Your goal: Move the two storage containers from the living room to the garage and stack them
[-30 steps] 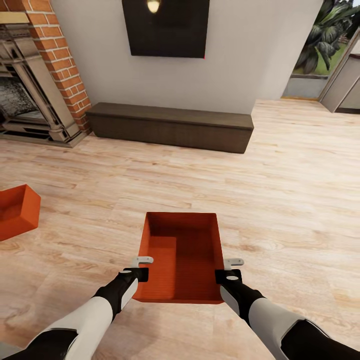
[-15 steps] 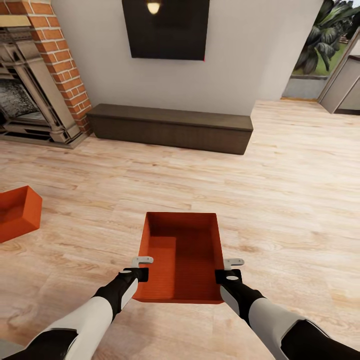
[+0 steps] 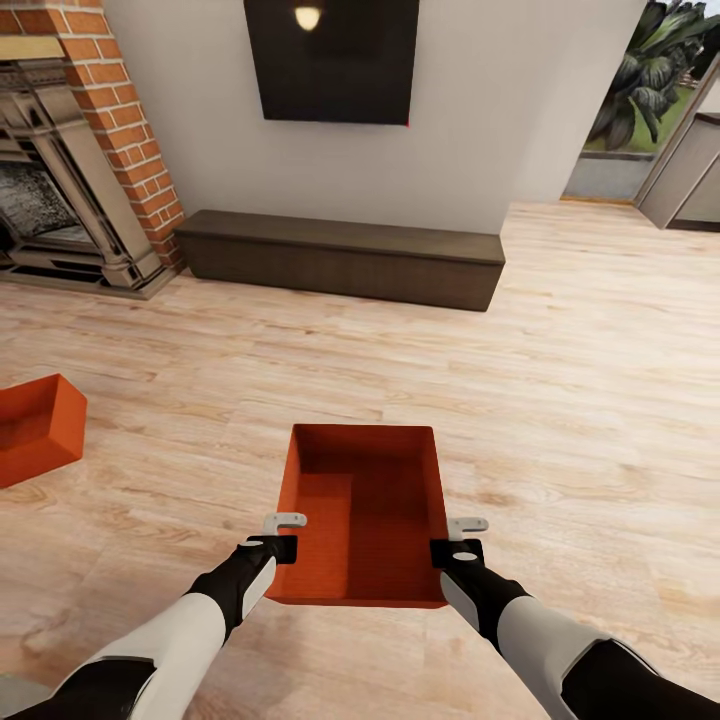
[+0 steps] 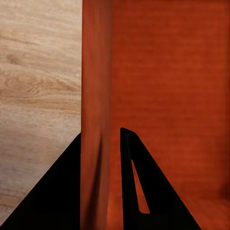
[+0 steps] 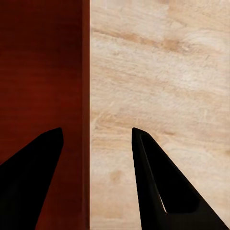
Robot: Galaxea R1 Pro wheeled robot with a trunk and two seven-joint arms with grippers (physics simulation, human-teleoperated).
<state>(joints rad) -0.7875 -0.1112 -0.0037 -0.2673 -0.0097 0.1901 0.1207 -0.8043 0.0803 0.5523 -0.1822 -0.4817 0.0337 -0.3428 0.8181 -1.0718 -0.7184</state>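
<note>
A living room with a pale wood floor [image 3: 560,330]. An orange-red open bin [image 3: 362,510] sits centred just in front of the robot, held by both arms. The left gripper [image 3: 283,535] is clamped on the bin's left wall, one finger [image 4: 139,187] inside and one outside, pressing the wall. The right gripper [image 3: 462,537] straddles the right wall with a wider gap; whether it pinches the wall I cannot tell. The bin looks light and stiff, but its thin, smooth walls may flex or slip, so opposite side rims seem the best hold. A second bin [image 3: 35,428] rests on the floor, far left.
</note>
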